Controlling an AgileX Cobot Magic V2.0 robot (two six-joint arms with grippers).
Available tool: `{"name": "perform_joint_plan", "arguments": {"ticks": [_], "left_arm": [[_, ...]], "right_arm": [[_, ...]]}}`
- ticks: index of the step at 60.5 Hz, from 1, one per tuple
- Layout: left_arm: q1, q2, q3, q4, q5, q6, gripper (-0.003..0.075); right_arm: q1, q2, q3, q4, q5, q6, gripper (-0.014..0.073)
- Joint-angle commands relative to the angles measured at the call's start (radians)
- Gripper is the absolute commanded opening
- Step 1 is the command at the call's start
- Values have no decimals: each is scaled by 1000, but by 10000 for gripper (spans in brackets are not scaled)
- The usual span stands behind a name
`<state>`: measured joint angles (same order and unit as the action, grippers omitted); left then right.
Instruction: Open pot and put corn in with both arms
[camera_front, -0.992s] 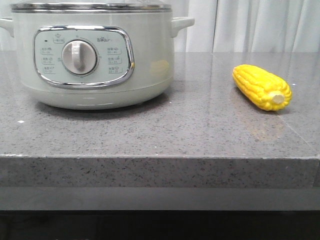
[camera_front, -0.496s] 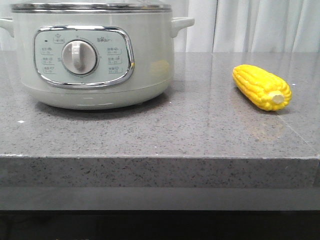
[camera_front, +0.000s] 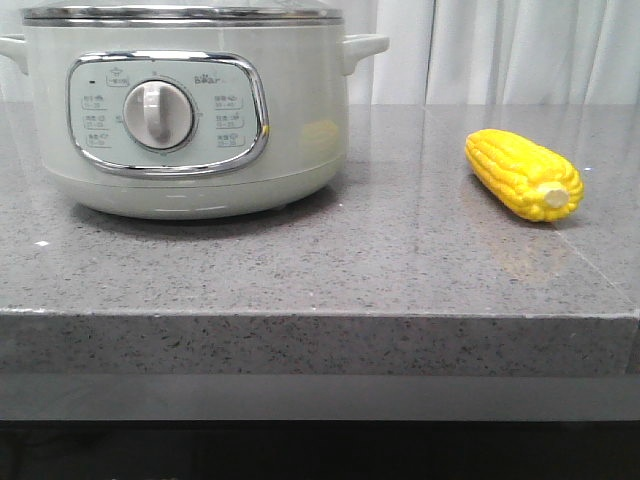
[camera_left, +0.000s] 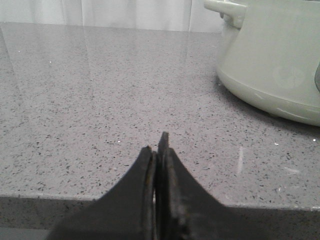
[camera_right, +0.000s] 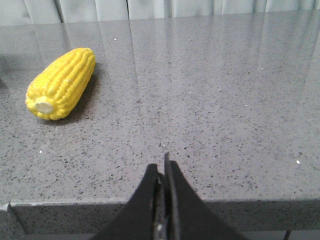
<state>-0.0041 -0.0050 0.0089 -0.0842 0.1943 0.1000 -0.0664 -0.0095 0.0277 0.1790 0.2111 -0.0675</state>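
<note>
Two grippers, left gripper (camera_left: 159, 150) and right gripper (camera_right: 161, 172), are pinched closed on nothing, near the counter (camera_front: 300, 270) edge. The corn (camera_front: 523, 175) lies right of the lidded pot (camera_front: 185, 110), well apart.

Upper left of the front view, the pot (camera_front: 190, 110) carries a small "Bear" brand mark above its dial (camera_front: 158, 114); the panel's other tiny labels are illegible.

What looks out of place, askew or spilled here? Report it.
Nothing stands out. The pot sits upright on the counter with its lid on level. The corn lies whole to its right, apart from it. No spills show. Both grippers, left and right, are shut and empty.
</note>
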Motion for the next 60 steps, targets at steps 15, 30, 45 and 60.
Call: {"name": "perform_joint_plan", "arguments": {"ticks": [15, 30, 45, 60], "left_arm": [[2, -23, -1, -8, -86, -7, -18], [2, -23, -17, -8, -141, -7, -19], [2, 77, -295, -14, -28, -7, -19], [2, 381, -599, -14, 133, -7, -18]], "right_arm": [[-6, -17, -2, -8, -111, -8, -68], [-6, -17, -23, -8, -112, -8, -68], [-6, 14, -264, -17, 52, -12, -67], [-6, 257, -568, -74, 79, -92, -58]]}}
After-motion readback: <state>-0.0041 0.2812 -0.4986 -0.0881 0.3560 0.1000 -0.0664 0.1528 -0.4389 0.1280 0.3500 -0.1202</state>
